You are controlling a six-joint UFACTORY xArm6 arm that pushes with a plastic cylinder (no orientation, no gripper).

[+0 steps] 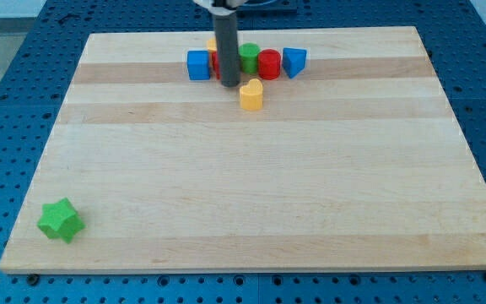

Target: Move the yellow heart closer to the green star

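Up near the view's top edge, my tip (227, 84) rests on the wooden board (251, 194), at the bottom end of a straight dark rod that drops in from above the frame. I carry no gripper, so there are no jaws to be wide, narrow or holding anything; the rod simply ends at the board. The yellow heart (251, 95) sits just to the view's right of my tip and slightly lower in the view, close beside it, though I cannot tell whether the 2 touch. Behind them runs a tight row of blocks along the top of the board: a blue cube (198, 65) at the view's left end, then the rod covering part of the row, with a sliver of red showing at its left edge and a scrap of yellow or orange above it, too hidden to name by shape. To the rod's right stand a green cylinder (249, 57), a red cylinder (269, 64) and a blue block (294, 61) with angled sides, possibly a triangle. The green star (61, 219) lies alone in the board's bottom-left corner in the view, well apart from the yellow heart and from everything else, with the whole bare middle of the board between them.
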